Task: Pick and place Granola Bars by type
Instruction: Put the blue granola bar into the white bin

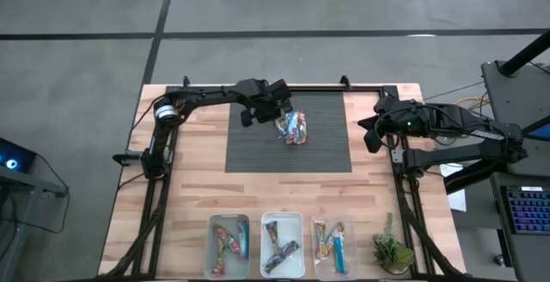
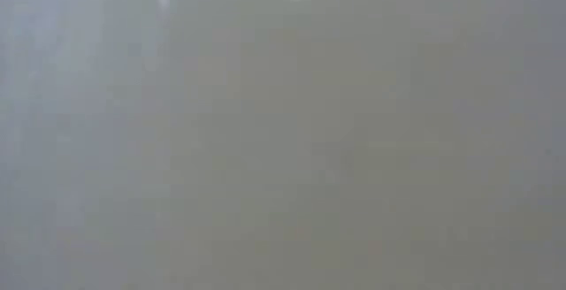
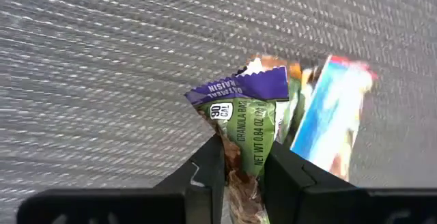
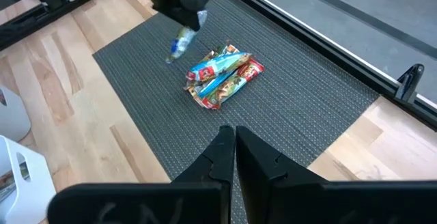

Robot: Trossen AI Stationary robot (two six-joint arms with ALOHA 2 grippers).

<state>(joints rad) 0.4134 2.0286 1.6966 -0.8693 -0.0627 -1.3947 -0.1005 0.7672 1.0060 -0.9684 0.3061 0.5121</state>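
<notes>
1. Purple-and-green wrapped bar [image 3: 249, 125] sits pinched between the left gripper [image 3: 242, 173] jaws, which are nearly closed on its lower end. The wrapper stands up beyond the fingertips, over the dark mat [image 1: 258, 153].
2. Left gripper [image 1: 273, 110] hangs over the far part of the mat, just beside the remaining pile of bars [image 1: 294, 129]. From the right wrist, the held bar [image 4: 181, 44] looks clear of the mat, dangling below the gripper; the pile [image 4: 222, 77] lies apart from it.
3. Right gripper [image 4: 234, 157] waits at the right edge of the surface [image 1: 189, 196], jaws fully closed, holding nothing.
4. Three bins [image 1: 282, 243] line the near edge, each already with bars inside. A small plant [image 1: 391, 252] stands to their right.
5. Low view shows only grey haze; nothing usable there.
6. Risks, as judged:
   - Grip is on one end of a slick wrapper only; a fast swing toward the bins could let the bar pivot or slip out.
   - A blue bar [image 3: 331, 111] lies very close behind the held one; it may snag and drag along.
   - Which bin matches this type is hard to tell from above; a wrong drop would mix types.
</notes>
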